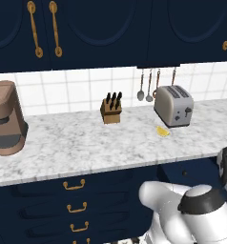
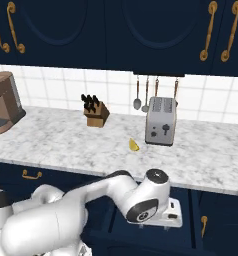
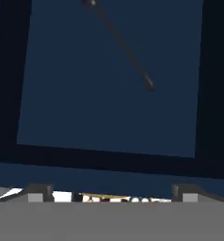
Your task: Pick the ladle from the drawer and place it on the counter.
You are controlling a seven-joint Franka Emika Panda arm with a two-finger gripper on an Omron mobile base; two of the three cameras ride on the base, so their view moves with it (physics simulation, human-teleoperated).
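The ladle (image 3: 121, 41) lies flat on the bare navy floor of the drawer (image 3: 109, 117), seen in the hand view as a thin black line running on a slant from its small round bowl at the top edge of the picture down to the handle end nearer the middle. Nothing touches it, and it sits toward the far part of the drawer floor, well apart from the pincer (image 3: 111, 194), whose 2 dark fingertips (image 3: 38, 192) rise at the bottom of the hand view with a wide gap between them and nothing held, so the pincer is spread apart and empty. Darker navy walls frame the drawer floor on 3 sides, with the near wall crossing just above the fingertips.

In the right base view the white arm (image 2: 136, 197) bends low in front of the navy cabinets, its wrist below the edge of the worktop (image 2: 66, 142).

The worktop is white marble with grey veining. On it stand a silver toaster (image 2: 161, 121), a wooden knife block (image 2: 95, 114) with black handles, and a brown coffee machine (image 1: 8, 118) at the left end. A small yellow piece (image 2: 134, 145), which I cannot identify, lies on the marble just in front of the toaster. Above the toaster, spoons (image 2: 141, 95) hang against the white tile wall under the navy upper cabinets (image 1: 110, 28) with brass handles
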